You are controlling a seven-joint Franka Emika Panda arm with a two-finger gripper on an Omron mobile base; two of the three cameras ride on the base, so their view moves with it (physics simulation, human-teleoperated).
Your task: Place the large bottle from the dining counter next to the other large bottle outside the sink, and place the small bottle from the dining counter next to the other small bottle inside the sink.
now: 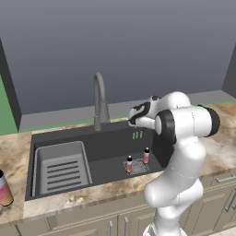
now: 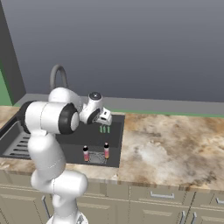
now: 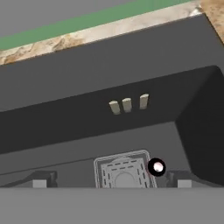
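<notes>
Counter: we note a brown-beige marble-look stone counter (image 1: 69, 199) on grey cabinets.
Basin: a dark grey recessed sink (image 1: 110, 147) is set into it, with a curved grey faucet (image 1: 100, 103) behind.
Basin contents: a light grey ribbed tray (image 1: 60, 168) at left; two short red bottles (image 1: 129, 164) (image 1: 146, 156) upright by the square drain (image 3: 124, 170).
Counter left edge: we see a tall pink-yellow bottle (image 1: 4, 190).

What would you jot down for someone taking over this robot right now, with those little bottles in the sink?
Jaws: open, empty, above the sink, looking down at the drain.
Two small bottles stand upright, side by side at the drain: that part looks done.
One large bottle stands on the counter left of the sink; whether its partner stands beside it I cannot tell.
Left: check the large pair.
</notes>
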